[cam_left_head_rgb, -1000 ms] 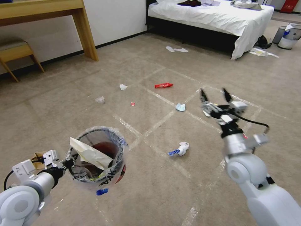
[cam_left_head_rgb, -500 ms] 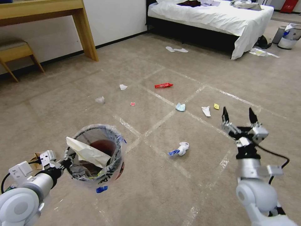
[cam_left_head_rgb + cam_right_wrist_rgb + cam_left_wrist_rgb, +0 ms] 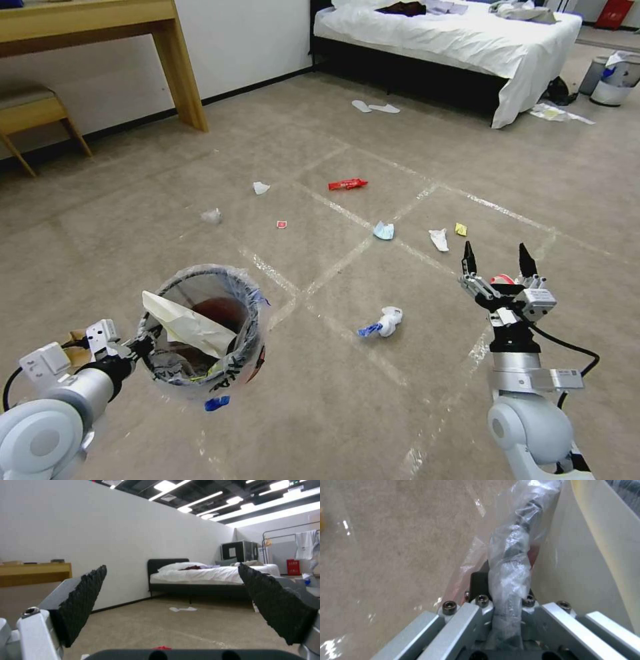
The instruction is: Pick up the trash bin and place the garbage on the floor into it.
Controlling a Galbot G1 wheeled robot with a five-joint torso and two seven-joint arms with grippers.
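1. The right end effector (image 3: 173, 610) fills the foreground, its two black ridged fingers (image 3: 83, 602) spread wide apart with nothing between them
2. Between the fingers lies the beige floor (image 3: 186, 627), with white litter (image 3: 182, 609) near the bed and a small red scrap (image 3: 162, 648) close to the camera
3. A bed (image 3: 213, 578) with white covers and a dark headboard stands against the white wall (image 3: 100, 530)
4. A wooden surface (image 3: 35, 573) runs along the same wall, beyond one finger

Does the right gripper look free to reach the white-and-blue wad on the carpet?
Probably yes: the right gripper is open and empty, bare floor lies between it and the wad.
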